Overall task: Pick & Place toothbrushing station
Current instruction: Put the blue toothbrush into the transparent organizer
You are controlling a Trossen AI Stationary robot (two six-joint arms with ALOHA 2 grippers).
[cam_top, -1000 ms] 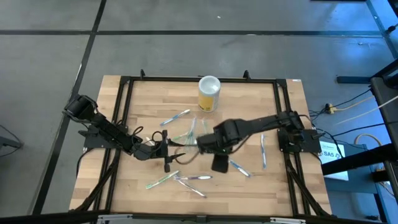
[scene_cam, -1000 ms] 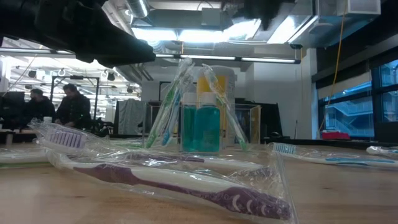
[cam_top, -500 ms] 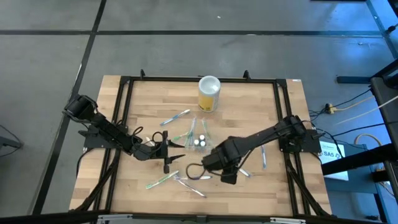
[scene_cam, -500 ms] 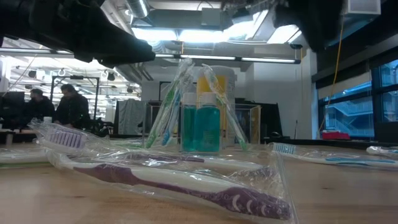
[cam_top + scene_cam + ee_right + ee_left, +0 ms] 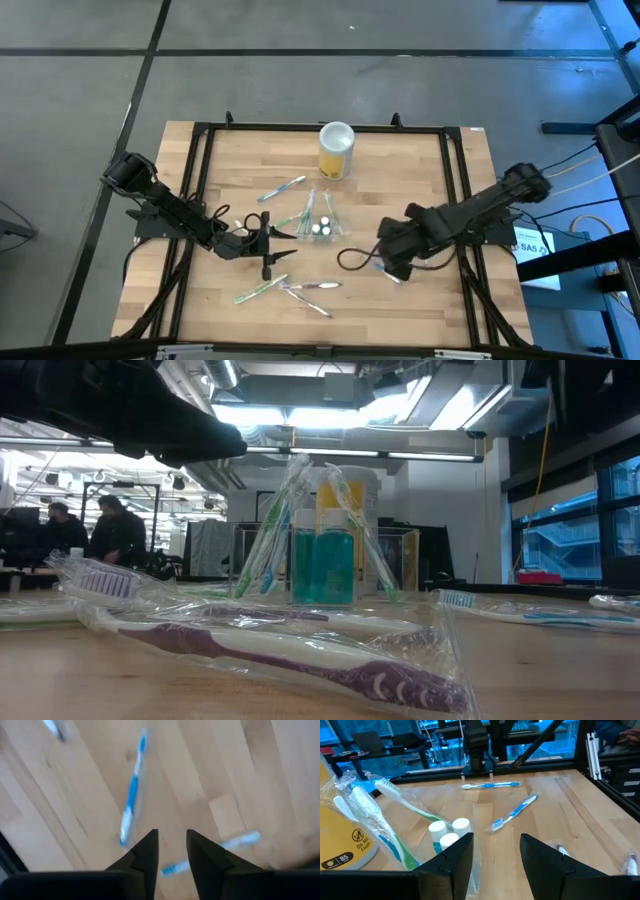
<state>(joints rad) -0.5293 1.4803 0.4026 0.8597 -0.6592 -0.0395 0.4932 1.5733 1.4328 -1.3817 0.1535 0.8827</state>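
Note:
The toothbrushing station (image 5: 318, 219) is a clear container that stands upright on the wood at the table's middle. It holds teal bottles with white caps and leaning toothbrushes. It also shows in the low view (image 5: 322, 550) and the left wrist view (image 5: 447, 834). My left gripper (image 5: 266, 241) is open and empty, well above the table just left of the station; its fingers frame bare wood (image 5: 495, 855). My right gripper (image 5: 392, 262) is open and empty. It points down over a wrapped blue toothbrush (image 5: 131, 800), right of the station.
A yellow canister with a white lid (image 5: 337, 150) stands at the far middle. Several wrapped toothbrushes lie loose: near the front (image 5: 262, 290), at the right (image 5: 424, 245) and far left of the station (image 5: 285, 187). A purple one (image 5: 300, 660) lies close to the low camera.
My right gripper has drawn away from above the station, first toward the table's near edge, then toward its right edge. The station has stayed in place.

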